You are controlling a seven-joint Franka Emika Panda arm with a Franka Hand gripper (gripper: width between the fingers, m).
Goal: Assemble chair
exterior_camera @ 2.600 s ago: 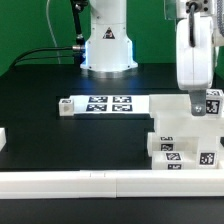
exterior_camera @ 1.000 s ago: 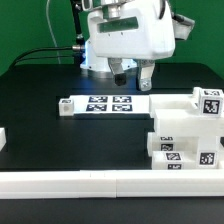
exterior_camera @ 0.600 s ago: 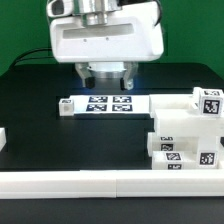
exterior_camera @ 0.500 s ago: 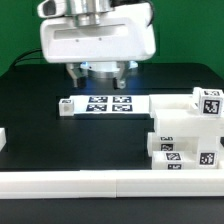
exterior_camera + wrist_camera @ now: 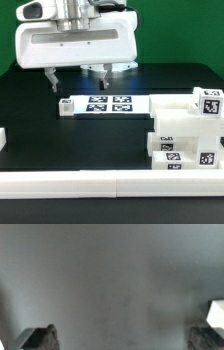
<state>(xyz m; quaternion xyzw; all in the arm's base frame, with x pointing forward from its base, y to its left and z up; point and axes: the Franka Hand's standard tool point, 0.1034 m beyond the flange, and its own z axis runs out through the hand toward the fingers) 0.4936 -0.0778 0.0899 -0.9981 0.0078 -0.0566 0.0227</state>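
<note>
Pincer (image 5: 78,76) is wide open, holding nothing, hovering over the black counter (image 5: 60,135). The chunky white plastic chair parts with marker tags (image 5: 185,135) are stacked by the counter's front edge.

Black table (image 5: 40,125), marker board (image 5: 108,104) lying flat mid-table, white chair parts (image 5: 185,135) stacked at exterior view's right, long white rail (image 5: 70,181) along near edge

Wrist view blurred — fingers (image 5: 40,338) cropped at edge.

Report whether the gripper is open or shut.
Open: the gripper has its fingers standing wide apart, nothing between them.
</note>
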